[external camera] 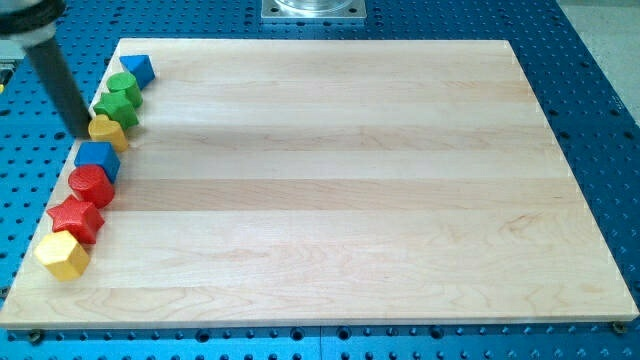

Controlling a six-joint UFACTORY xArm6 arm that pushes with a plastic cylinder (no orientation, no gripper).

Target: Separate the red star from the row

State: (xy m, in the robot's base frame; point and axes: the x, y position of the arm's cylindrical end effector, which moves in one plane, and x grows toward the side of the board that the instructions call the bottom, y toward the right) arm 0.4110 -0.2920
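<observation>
8 small wooden blocks are lying in 1 row along the pale wooden board's [330, 180] left edge. From the view's bottom: yellow hexagonal block [62, 256], red star block [76, 219], red rounded block [92, 185], blue cube [98, 160], yellow block [107, 131], 2 green ones and a blue one. My tip [84, 133], bare and carrying nothing, is sitting just left of the yellow block, well above the star. Separation is not looking begun; next, I judge, my tip is needing to drop beside the star's left and push rightward.
</observation>
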